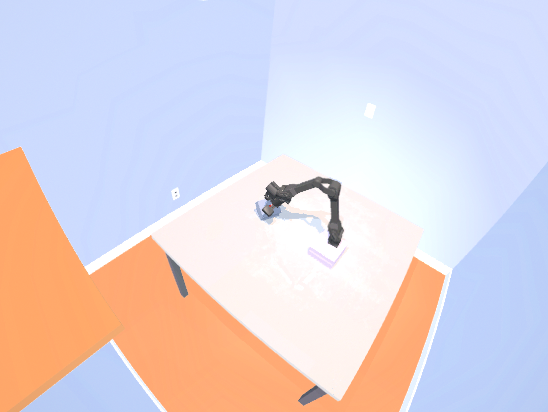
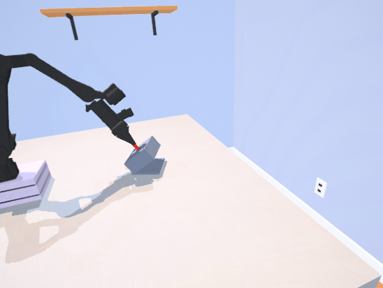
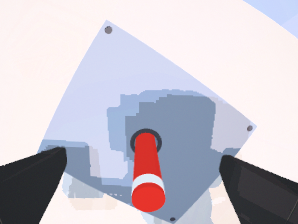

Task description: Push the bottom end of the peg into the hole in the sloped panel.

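The red round peg (image 1: 270,205) (image 2: 135,147) (image 3: 147,165), with a white band near its top, stands tilted in the hole (image 3: 132,143) of the blue-grey sloped panel (image 1: 260,210) (image 2: 140,162) (image 3: 80,100). Its lower end is inside the hole's dark rim; how deep it sits is hidden. My gripper (image 2: 134,142) (image 3: 144,160) is open, its fingers wide apart on either side of the peg. In the wrist view a gap shows between the peg and each finger. In the exterior view the fingertips overlap the peg's upper part, close above the panel's face.
The panel's foot plate (image 2: 150,168) rests on the table (image 1: 225,235) (image 2: 210,217). The arm's lilac base block (image 1: 320,256) (image 2: 21,192) stands on the same table, to the panel's left in the exterior view. A wooden shelf (image 2: 108,11) is on the wall behind.
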You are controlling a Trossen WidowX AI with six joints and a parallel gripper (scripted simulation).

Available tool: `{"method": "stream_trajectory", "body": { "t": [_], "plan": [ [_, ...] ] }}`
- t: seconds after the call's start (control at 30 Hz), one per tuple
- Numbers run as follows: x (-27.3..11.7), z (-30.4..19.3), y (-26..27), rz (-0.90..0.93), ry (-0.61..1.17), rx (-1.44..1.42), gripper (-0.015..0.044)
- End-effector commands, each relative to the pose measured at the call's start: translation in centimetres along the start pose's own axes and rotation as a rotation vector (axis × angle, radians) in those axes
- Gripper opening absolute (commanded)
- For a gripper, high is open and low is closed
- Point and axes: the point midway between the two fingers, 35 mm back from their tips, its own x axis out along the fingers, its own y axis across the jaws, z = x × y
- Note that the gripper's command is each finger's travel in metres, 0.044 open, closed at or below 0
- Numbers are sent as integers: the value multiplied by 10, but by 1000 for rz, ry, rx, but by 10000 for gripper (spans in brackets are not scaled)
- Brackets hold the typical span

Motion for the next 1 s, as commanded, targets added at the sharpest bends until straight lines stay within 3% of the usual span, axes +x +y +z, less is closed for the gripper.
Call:
{"method": "stream_trajectory", "body": {
  "t": [0.0, 0.97],
  "plan": [
    [-7, 0, 0, -3, 2, 3, 440],
    [-60, 5, 2, 4, 5, -2, 440]
  ]
}}
